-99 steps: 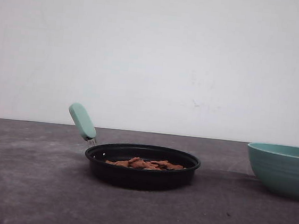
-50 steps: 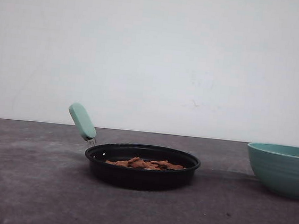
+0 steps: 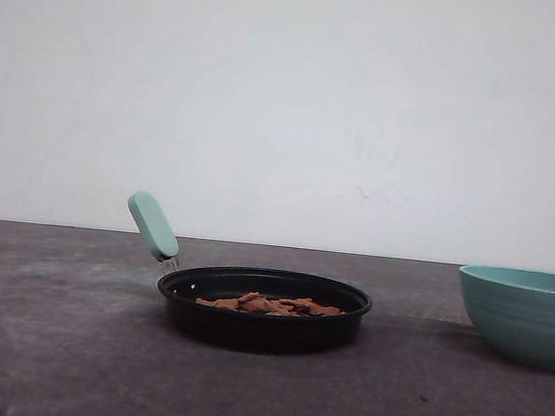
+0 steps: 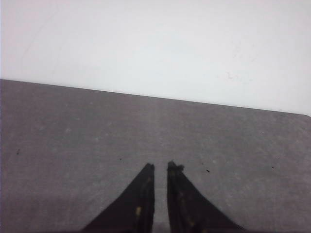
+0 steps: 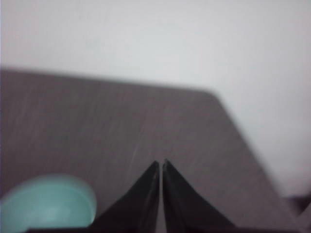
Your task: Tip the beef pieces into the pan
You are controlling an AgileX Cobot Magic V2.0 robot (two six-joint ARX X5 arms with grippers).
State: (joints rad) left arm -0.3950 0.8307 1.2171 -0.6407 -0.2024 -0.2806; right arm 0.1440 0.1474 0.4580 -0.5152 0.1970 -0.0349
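Plain white wall, dark grey bench (image 3: 45, 343). Beef pieces (image 3: 269, 305) heaped inside pan (image 3: 263, 308); pour looks complete. Left tool (image 4: 160, 167) clenched, empty, over bare bench. Right tool (image 5: 161, 162) clenched, empty; teal bowl (image 5: 46, 201) just beside it, so right arm nearer bowl.

Teal bowl (image 3: 527, 314) cut off by front view's 3 o'clock edge. Beef pieces (image 3: 269, 305) partly hidden by pan's front rim. Right wrist view blurred; bowl (image 5: 47, 203) there cropped at 7 o'clock corner.
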